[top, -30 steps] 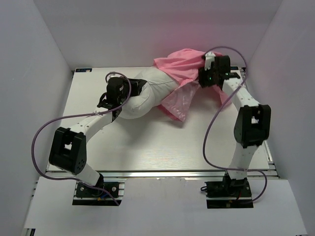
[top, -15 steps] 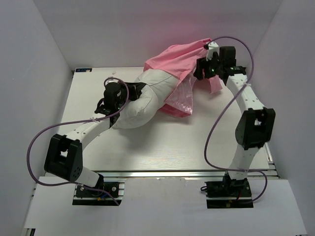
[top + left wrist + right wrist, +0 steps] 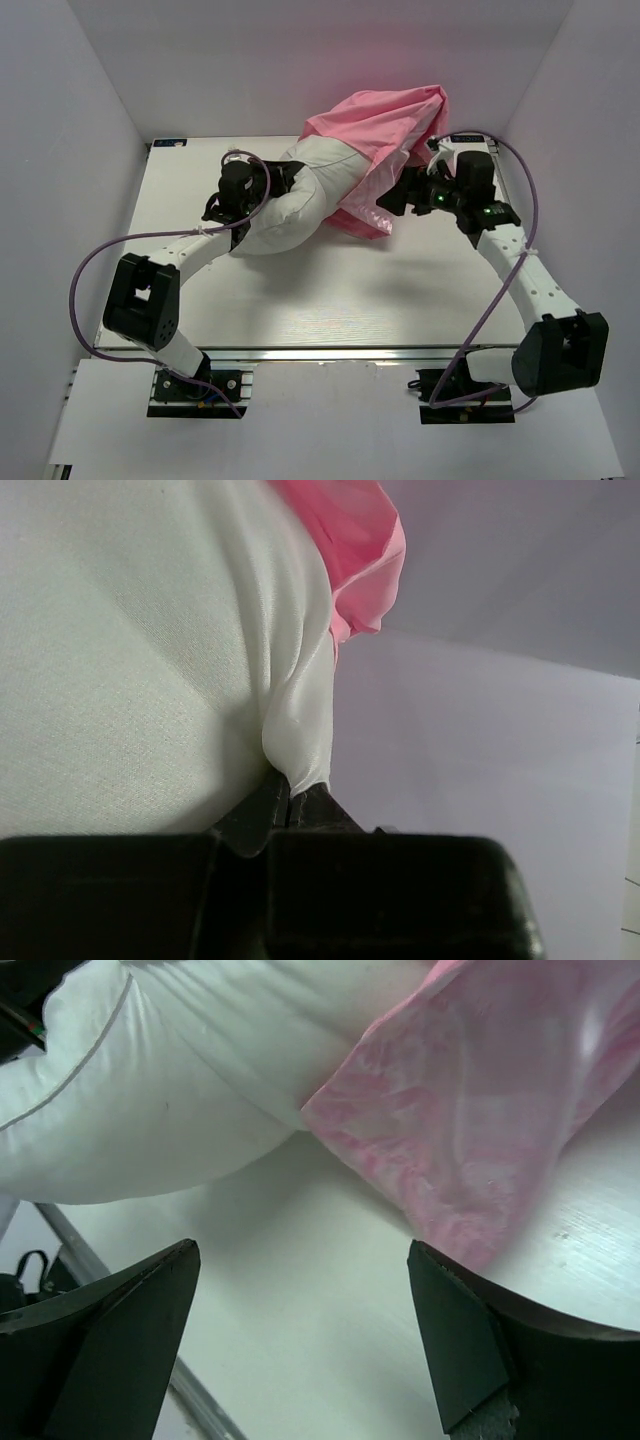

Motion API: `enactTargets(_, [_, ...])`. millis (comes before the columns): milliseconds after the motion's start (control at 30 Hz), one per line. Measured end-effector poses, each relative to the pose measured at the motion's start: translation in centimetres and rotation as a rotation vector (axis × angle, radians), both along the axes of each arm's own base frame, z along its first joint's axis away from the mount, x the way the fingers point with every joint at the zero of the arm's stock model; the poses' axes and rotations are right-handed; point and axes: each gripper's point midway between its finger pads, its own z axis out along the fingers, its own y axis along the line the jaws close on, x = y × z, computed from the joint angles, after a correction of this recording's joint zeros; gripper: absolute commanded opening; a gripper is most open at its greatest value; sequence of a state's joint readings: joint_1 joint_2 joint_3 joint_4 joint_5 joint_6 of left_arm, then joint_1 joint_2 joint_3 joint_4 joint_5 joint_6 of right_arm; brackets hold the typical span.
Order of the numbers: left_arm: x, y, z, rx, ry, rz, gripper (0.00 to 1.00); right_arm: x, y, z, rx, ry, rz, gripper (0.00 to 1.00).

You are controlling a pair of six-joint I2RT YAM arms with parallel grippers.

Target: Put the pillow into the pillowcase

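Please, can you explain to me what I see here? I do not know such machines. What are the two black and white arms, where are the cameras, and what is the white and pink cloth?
These are two robot arms fixed at the near edge of a table. One picture is taken from above; the other two come from small cameras on each arm's wrist. On the table lies a white pillow, its far end already inside a pink pillowcase. The left arm's fingers are shut on a fold of the pillow. The right arm's fingers stand wide open and hold nothing, pointing at the pillowcase's edge.
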State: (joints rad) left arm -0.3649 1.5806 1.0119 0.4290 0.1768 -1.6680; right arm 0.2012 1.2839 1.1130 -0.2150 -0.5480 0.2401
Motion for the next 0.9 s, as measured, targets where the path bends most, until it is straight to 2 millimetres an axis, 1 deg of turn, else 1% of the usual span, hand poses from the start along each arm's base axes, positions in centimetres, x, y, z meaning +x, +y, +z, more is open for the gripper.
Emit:
enactTargets(67, [0.0,0.0,0.1,-0.002,-0.007,-0.003,0.0,0.3,1.0,-1.1,0.022,0.052,-0.012,0.89])
enactTargets(133, [-0.2,-0.1,0.1,-0.005,-0.012,-0.008,0.0,1.3,1.8,-2.2,0.039,0.105,-0.029,0.89])
enactTargets(233, [-0.4,-0.2,-0.2,-0.006,-0.012,-0.013,0.0,3.3,3.0,-3.9,0.059,0.185,-0.059,0.89])
enactTargets(333, [-0.6,-0.3,-0.4,-0.008,-0.016,-0.017,0.0,5.0,4.0,-5.0,0.062,0.217,-0.092,0.89])
enactTargets(400, [-0.7,-0.3,-0.5,-0.01,-0.018,-0.019,0.0,5.4,5.0,-4.9,0.055,0.208,-0.102,0.89])
enactTargets(500, [-0.9,-0.4,-0.7,-0.013,-0.019,-0.023,0.0,6.2,6.3,-4.0,0.053,0.18,-0.126,0.89])
enactTargets(533, [-0.9,-0.5,-0.8,-0.014,-0.019,-0.026,0.0,6.3,7.1,-3.6,0.054,0.168,-0.121,0.89])
enactTargets(600, [-1.0,-0.4,-0.8,-0.015,-0.021,-0.026,0.0,7.0,7.7,-3.2,0.056,0.151,-0.135,0.83])
enactTargets(633, [-1.1,-0.4,-0.9,-0.016,-0.021,-0.026,0.0,7.4,7.7,-3.4,0.052,0.15,-0.146,0.79])
enactTargets(667, [-1.1,-0.4,-0.9,-0.016,-0.022,-0.026,0.0,7.8,7.5,-3.6,0.043,0.149,-0.165,0.75])
enactTargets(733, [-1.1,-0.4,-0.9,-0.016,-0.023,-0.026,0.0,8.3,7.0,-4.6,0.016,0.155,-0.2,0.71])
enactTargets(833, [-1.2,-0.4,-0.8,-0.017,-0.025,-0.025,0.0,8.5,6.1,-5.8,-0.031,0.172,-0.238,0.63])
enactTargets(867, [-1.2,-0.4,-0.8,-0.017,-0.025,-0.025,0.0,8.5,5.8,-6.0,-0.045,0.169,-0.247,0.56])
enactTargets(900, [-1.2,-0.4,-0.8,-0.017,-0.027,-0.025,0.0,8.6,5.6,-6.2,-0.055,0.167,-0.253,0.51])
